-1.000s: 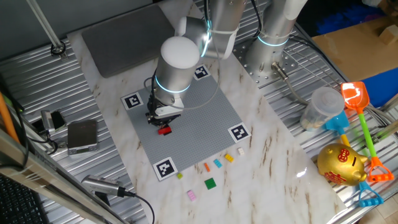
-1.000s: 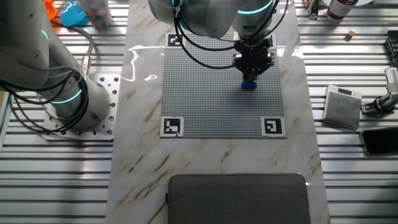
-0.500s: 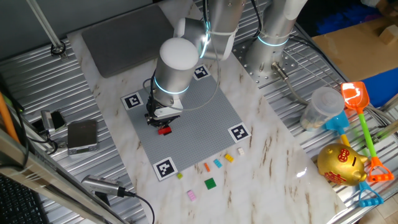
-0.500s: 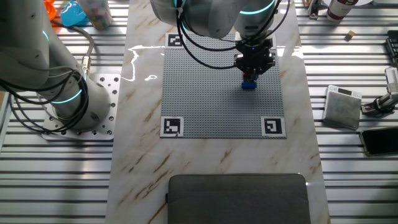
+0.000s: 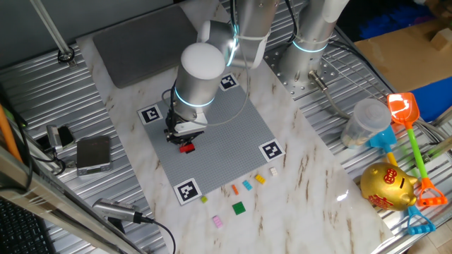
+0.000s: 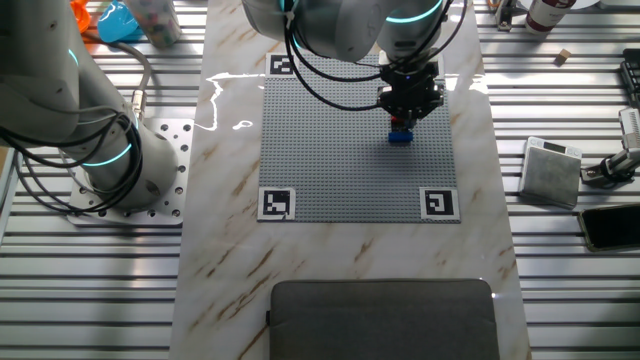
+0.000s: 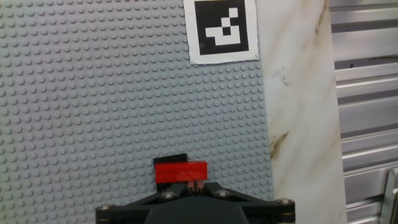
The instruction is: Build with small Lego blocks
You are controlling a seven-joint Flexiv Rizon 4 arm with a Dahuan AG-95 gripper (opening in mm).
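Observation:
A red Lego block [image 7: 180, 172] sits on the grey baseplate [image 7: 93, 112], with a black block [image 7: 171, 159] showing behind its left part. In one fixed view the red block [image 5: 186, 147] lies just below my gripper [image 5: 184, 138]. The other fixed view shows a blue block [image 6: 401, 135] under the gripper [image 6: 402, 122]. In the hand view the gripper [image 7: 196, 186] stands right at the red block's near edge, its fingers drawn together with nothing visible between them. Several loose small blocks, among them orange [image 5: 234, 189], light blue [image 5: 247, 185], green [image 5: 239, 207] and pink [image 5: 218, 221], lie on the marble in front of the plate.
Black-and-white markers [image 7: 220, 29] sit at the baseplate corners. A second arm's base [image 6: 120, 160] stands beside the plate. A grey pad [image 6: 385, 318] lies at one table end, and a small box [image 5: 93, 153] and cables lie on the metal slats.

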